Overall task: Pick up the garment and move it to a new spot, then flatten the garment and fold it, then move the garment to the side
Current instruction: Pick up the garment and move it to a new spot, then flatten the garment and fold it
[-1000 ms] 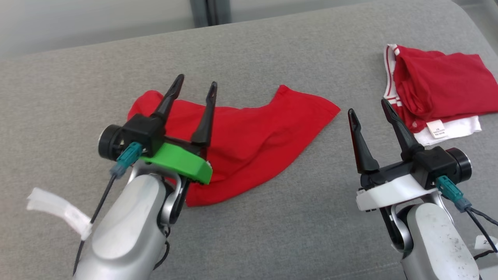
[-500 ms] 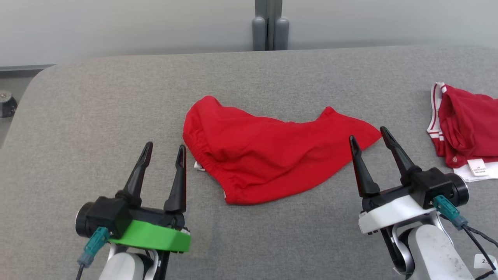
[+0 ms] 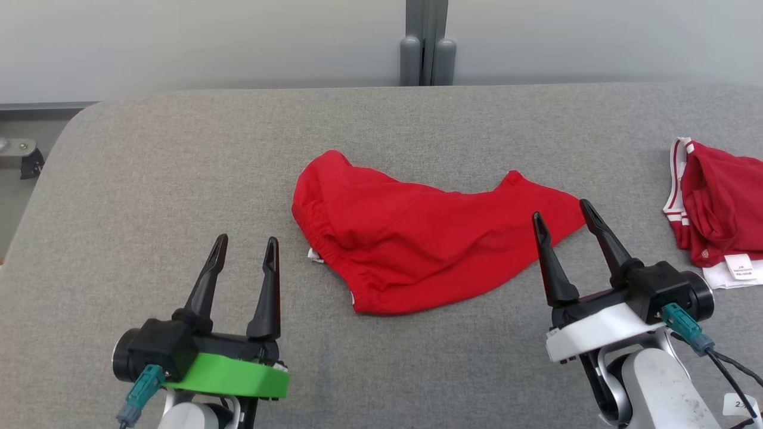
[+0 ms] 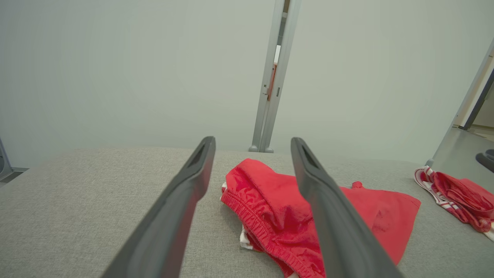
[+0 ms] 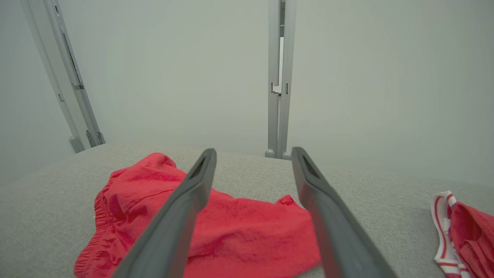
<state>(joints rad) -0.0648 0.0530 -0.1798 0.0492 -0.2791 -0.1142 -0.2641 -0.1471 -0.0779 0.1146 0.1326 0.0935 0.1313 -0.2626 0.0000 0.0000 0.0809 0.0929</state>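
Matt red cloth garment (image 3: 417, 244)

A grey cloth-covered bench (image 3: 179, 179) with rounded corners stretches out ahead. Behind it is a plain pale wall (image 3: 208, 42), split by a grey metal post (image 3: 426, 36) whose two rounded feet stand at the bench's far edge. A second post (image 5: 73, 85) stands further along. The light is soft and even.

The setting looks like a robotics lab or test bay. A broad work table covered in grey woven fabric (image 3: 179, 179) stands against plain pale partition panels (image 3: 208, 42). These are joined by bare grey metal posts (image 3: 426, 42), with a slanted grey metal frame (image 5: 73, 88) to one side.
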